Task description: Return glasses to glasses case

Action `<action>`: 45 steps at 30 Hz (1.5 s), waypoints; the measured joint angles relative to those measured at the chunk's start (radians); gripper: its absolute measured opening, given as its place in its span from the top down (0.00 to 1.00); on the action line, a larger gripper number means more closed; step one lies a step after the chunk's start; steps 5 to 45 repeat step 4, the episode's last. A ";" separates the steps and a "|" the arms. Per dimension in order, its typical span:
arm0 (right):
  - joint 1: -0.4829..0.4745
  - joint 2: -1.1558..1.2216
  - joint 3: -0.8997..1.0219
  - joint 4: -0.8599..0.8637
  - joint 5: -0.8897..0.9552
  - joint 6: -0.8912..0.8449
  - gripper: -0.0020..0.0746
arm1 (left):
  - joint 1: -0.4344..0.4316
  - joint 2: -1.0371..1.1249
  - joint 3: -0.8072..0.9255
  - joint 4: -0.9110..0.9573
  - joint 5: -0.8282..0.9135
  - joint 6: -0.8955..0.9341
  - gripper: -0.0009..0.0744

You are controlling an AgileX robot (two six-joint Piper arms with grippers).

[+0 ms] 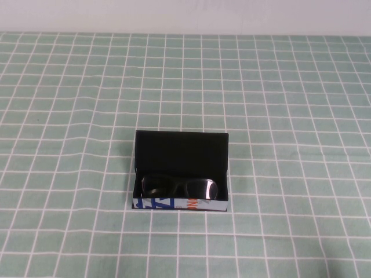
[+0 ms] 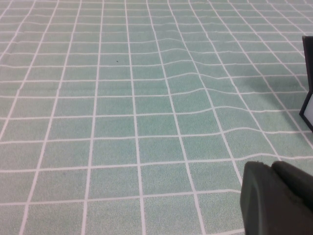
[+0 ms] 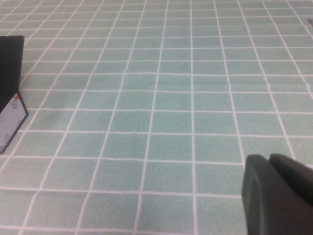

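glasses (image 1: 178, 186) lie in glasses case (image 1: 180, 172) | we judge them light, fragile: grip bridge | left pincer (image 2: 276, 198), right pincer (image 3: 276, 193) near case sides above table (image 1: 301, 116): spread undeterminable

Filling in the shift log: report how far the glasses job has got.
Done: the glasses lie inside the glasses case. In hand: nothing; the left gripper and right gripper show only in their wrist views, over the checked cloth, each beside the case. Left: the lid stands open; closing it, if wanted.
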 joint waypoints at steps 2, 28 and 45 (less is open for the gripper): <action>0.000 0.000 0.000 0.000 0.000 0.000 0.99 | 0.000 0.000 0.000 0.000 0.000 0.000 0.99; 0.000 0.000 0.000 0.000 0.000 0.000 0.99 | 0.000 0.000 0.000 0.000 0.000 0.000 0.99; 0.000 0.000 0.000 0.000 0.000 0.000 0.99 | 0.000 0.000 0.000 0.000 0.000 0.000 0.99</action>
